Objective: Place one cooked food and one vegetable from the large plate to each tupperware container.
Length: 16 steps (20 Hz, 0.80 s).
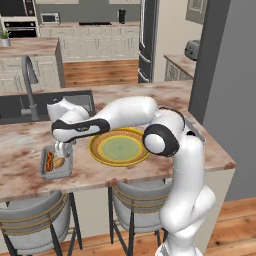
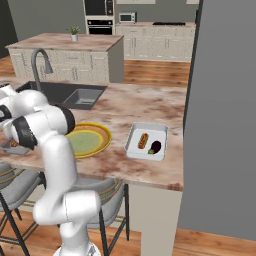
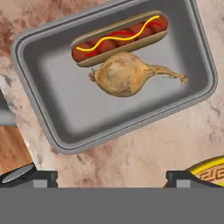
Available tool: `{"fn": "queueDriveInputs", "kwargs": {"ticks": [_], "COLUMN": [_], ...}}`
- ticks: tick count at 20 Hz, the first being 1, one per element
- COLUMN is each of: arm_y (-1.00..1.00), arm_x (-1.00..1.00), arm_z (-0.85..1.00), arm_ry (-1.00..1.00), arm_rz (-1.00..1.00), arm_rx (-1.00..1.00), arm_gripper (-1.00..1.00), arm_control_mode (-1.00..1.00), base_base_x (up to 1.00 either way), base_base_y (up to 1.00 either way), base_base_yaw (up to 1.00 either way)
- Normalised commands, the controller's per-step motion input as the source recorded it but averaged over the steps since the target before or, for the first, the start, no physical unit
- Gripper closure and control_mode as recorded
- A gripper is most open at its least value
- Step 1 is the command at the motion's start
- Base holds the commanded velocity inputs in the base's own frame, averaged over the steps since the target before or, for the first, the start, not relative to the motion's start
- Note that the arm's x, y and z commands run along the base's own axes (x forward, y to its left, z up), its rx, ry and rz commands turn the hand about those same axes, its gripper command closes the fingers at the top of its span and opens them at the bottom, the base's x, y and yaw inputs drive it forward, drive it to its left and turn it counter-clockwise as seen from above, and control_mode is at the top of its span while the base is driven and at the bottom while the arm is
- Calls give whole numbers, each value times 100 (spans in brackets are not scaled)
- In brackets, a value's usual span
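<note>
Marble counter (image 1: 20, 140) carrying grey tray (image 1: 56, 165) at left, large plate (image 1: 119, 148) centre, white tray (image 2: 146, 141) right. Gripper (image 1: 63, 148) over grey tray, jaws wide apart, empty. Sink (image 1: 10, 109) and wooden floor (image 1: 100, 72) beyond.

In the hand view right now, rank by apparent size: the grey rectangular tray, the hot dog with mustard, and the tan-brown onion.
Largest to smallest:
1. Grey rectangular tray, far the widest, holding both foods.
2. Hot dog in its tan bun, longest food.
3. Tan-brown onion; its bulb is shorter but thicker, and with its trailing stem it nearly matches the hot dog.
</note>
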Motion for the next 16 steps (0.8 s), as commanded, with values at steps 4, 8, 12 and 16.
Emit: {"fn": "queueDriveInputs", "kwargs": {"ticks": [4, 8, 12, 16], "arm_y": [-100, -100, -100, -95], "arm_x": [-33, 3, 23, 34], "arm_z": [14, 0, 6, 14], "arm_ry": [3, 10, 8, 14], "arm_rz": [-45, -64, -63, -59], "arm_rx": [3, 0, 2, 2], "arm_gripper": [-100, -100, -100, -100], "arm_control_mode": [-100, -100, -100, -100], "base_base_x": [0, 0, 0, 0], "base_base_y": [0, 0, 0, 0], "base_base_yaw": [0, 0, 0, 0]}}
